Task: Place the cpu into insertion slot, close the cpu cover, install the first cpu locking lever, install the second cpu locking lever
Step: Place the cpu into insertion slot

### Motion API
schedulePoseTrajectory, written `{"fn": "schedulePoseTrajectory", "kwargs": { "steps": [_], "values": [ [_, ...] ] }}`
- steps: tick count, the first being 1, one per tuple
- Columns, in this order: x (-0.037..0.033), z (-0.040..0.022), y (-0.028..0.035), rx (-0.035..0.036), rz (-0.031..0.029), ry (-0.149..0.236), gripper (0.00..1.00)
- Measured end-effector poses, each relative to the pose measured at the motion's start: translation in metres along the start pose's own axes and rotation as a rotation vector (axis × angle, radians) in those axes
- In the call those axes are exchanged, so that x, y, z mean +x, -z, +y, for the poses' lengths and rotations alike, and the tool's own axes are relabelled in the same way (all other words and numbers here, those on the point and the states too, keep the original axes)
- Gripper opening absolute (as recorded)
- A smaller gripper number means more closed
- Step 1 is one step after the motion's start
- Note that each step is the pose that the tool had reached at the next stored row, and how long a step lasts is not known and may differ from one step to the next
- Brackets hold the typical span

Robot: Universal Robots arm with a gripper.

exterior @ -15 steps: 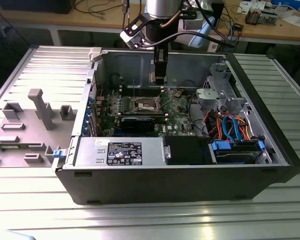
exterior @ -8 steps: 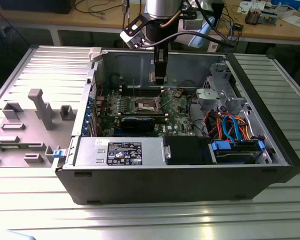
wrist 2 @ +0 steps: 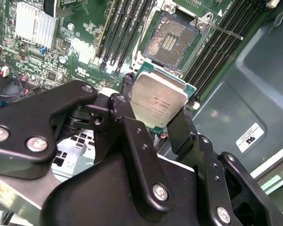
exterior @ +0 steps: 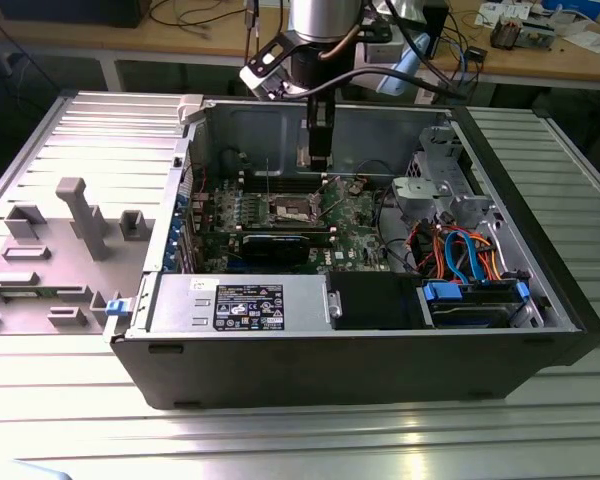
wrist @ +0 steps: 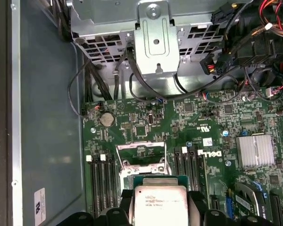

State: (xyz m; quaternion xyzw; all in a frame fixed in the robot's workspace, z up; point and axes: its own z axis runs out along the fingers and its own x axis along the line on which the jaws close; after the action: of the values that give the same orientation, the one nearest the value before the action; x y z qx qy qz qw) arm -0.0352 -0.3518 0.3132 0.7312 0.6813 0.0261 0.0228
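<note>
Two black fingers (wrist 2: 129,132) of the hand (wrist 2: 151,110) clamp one cpu (wrist 2: 159,96) near one bare insertion slot (wrist 2: 171,41); one cpu cover (wrist: 141,147) stands open; gripped edges hidden.

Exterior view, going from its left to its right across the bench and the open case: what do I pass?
Grey fixture tray → insertion slot → drive cage → case's right wall. The gripper, shut on the cpu, hangs about over the slot, so it is left out of the order.
</note>
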Motion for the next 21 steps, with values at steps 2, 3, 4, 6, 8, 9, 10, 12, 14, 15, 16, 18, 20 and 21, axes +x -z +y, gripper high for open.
{"fn": "schedulePoseTrajectory", "kwargs": {
  "steps": [2,3,4,6,8,9,10,12,14,15,16,18,20,21],
  "values": [
    [-0.0003,-0.0035,-0.0052,0.0002,0.0011,0.018,0.55],
    [-0.0004,-0.0058,-0.0069,0.0002,0.0015,0.023,0.55],
    [-0.0001,-0.0063,-0.0075,0.0004,0.0016,0.026,0.55],
    [-0.0001,-0.0066,-0.008,0.0004,0.0014,0.026,0.55],
    [0.0,-0.0066,-0.0081,0.0003,0.0016,0.026,0.55],
    [0.0,-0.0066,-0.0081,0.0004,0.0016,0.026,0.55],
    [0.0,-0.0066,-0.0081,0.0003,0.0016,0.026,0.55],
    [0.0,-0.0067,-0.0087,0.0001,0.0021,0.028,0.55],
    [0.0,-0.0069,-0.0096,0.0004,0.0029,0.039,0.55],
    [0.0,-0.007,-0.0102,0.0005,0.0036,0.049,0.55],
    [-0.0001,-0.0071,-0.0106,0.0007,0.0048,0.069,0.55],
    [0.0,-0.007,-0.0109,0.0008,0.0058,0.083,0.55],
    [0.0,-0.007,-0.0109,0.0008,0.0059,0.083,0.55],
    [0.0,-0.007,-0.0109,0.0008,0.0059,0.083,0.55]
  ]
}}
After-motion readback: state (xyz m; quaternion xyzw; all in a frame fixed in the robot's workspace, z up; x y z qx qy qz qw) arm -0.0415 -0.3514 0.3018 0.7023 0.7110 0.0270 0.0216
